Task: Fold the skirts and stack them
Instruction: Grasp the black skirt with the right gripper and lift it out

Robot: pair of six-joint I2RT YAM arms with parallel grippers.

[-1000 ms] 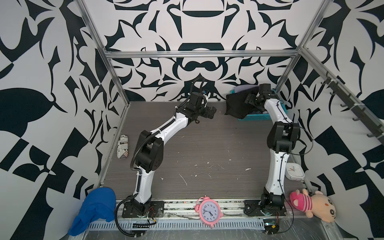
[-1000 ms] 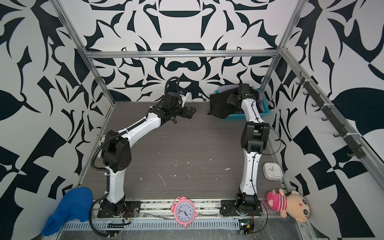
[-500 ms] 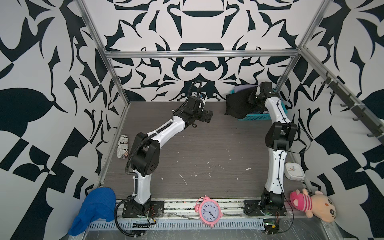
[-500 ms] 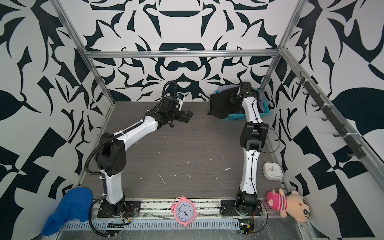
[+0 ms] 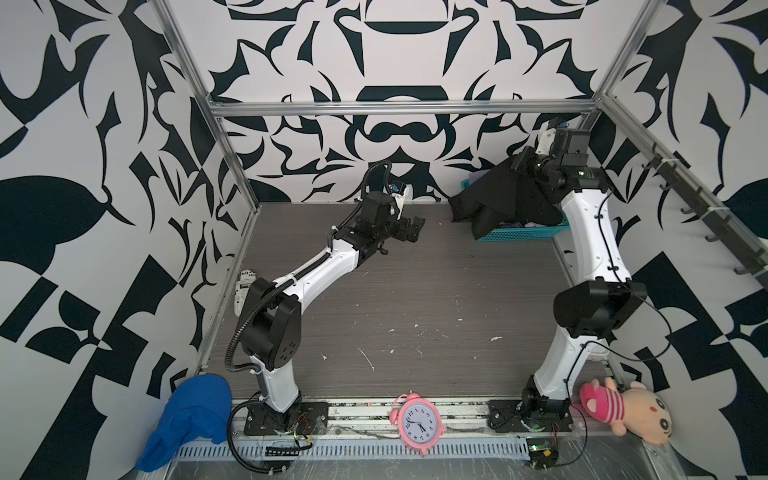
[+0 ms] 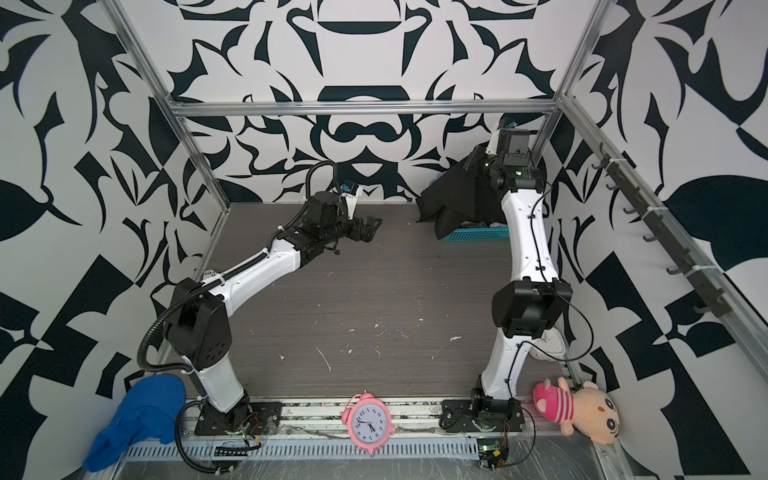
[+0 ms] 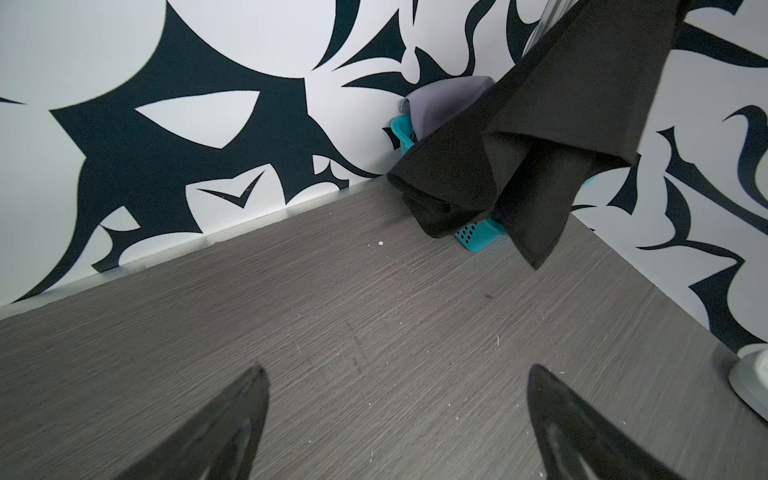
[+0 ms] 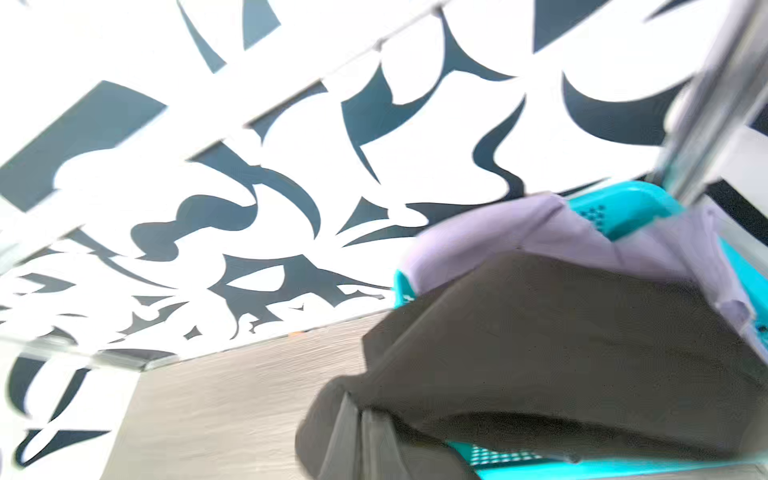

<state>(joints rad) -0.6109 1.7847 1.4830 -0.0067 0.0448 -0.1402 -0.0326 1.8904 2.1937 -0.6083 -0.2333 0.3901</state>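
A black skirt (image 5: 498, 195) (image 6: 453, 199) hangs from my right gripper (image 5: 522, 161) (image 6: 472, 161), which is shut on its upper edge above the teal basket (image 5: 519, 234) at the back right. In the right wrist view the gripper (image 8: 359, 409) pinches the black skirt (image 8: 540, 353). The skirt's lower folds still drape over the basket's front rim. A lavender skirt (image 7: 444, 104) (image 8: 498, 245) lies in the basket behind it. My left gripper (image 5: 417, 226) (image 7: 395, 370) is open and empty, above bare table, left of the basket.
A bright blue knit cloth (image 5: 187, 415) lies at the front left corner. A pink alarm clock (image 5: 417, 424) and a plush toy (image 5: 623, 411) sit along the front rail. A white clock (image 6: 548, 340) lies by the right arm. A hook rail (image 5: 706, 216) lines the right wall.
My right gripper has shut on the black skirt and risen, pulling the cloth up out of the basket. The left arm has risen and shifted left a little; its gripper stays open.
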